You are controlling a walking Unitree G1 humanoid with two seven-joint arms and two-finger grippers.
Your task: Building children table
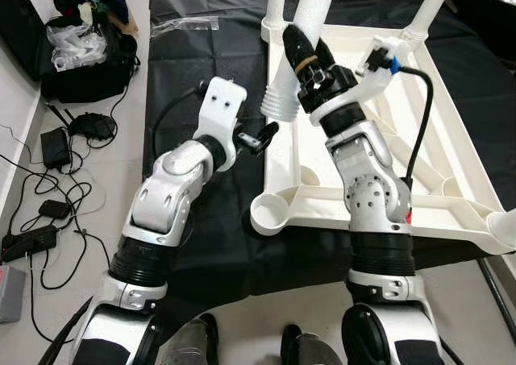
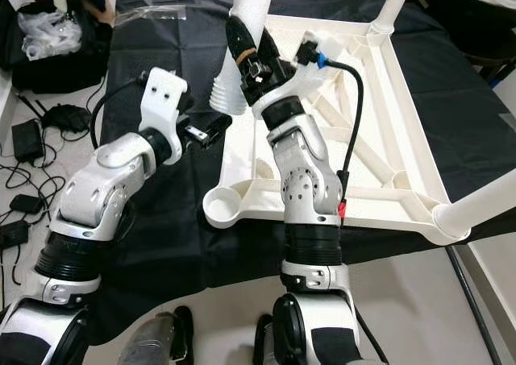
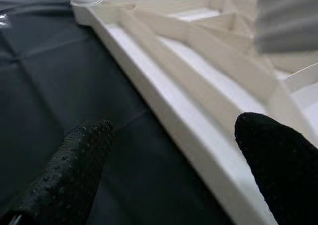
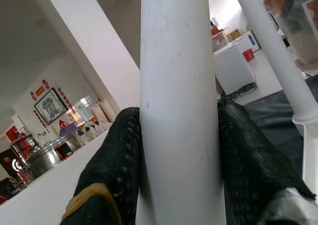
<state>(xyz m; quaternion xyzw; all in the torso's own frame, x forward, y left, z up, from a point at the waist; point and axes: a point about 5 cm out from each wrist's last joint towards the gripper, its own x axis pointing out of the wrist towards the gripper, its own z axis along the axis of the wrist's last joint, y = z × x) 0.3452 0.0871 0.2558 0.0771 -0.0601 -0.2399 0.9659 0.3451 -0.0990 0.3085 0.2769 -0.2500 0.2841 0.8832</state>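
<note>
Right wrist | right gripper (image 4: 179, 150) clamps table leg (image 4: 176, 86) | both fingers touching

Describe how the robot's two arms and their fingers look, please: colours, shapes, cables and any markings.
Both arms are silver metal segments with black ribbed joints. The left gripper sits behind a white block-shaped wrist housing. The right gripper has long black textured fingers, one with a tan band. A black cable with a blue connector runs along the right arm, which has a small red mark near its base.
</note>
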